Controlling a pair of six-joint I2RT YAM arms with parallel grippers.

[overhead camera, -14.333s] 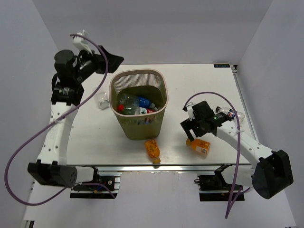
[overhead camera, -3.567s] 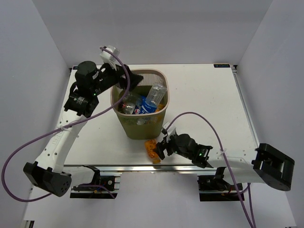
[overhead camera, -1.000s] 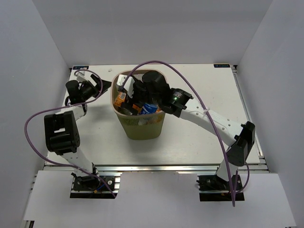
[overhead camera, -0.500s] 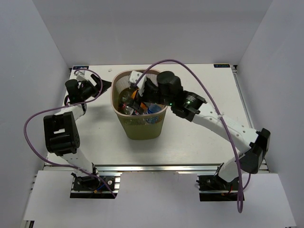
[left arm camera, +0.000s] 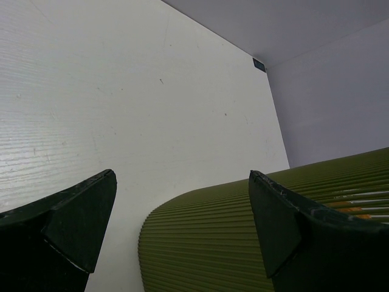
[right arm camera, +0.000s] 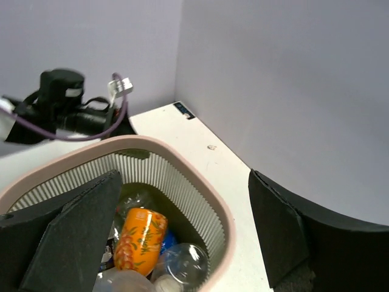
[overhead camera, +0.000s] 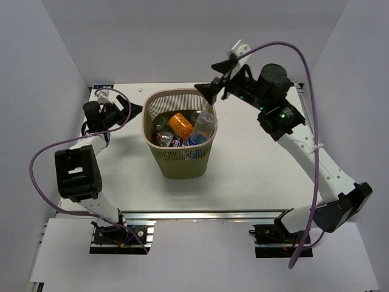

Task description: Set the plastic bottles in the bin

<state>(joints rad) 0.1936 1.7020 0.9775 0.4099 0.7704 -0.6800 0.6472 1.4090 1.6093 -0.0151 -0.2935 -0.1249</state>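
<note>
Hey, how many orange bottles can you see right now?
1. The orange bottle lies uppermost inside the bin, near its middle. Another could be hidden underneath, out of sight.

bin [overhead camera: 179, 164] mouth open above, bottles [overhead camera: 180, 125] piled inside

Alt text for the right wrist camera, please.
An orange bottle lies on clear bottles inside the bin, seen from above its rim. The right gripper is open and empty; the left arm sits beyond the bin.
</note>
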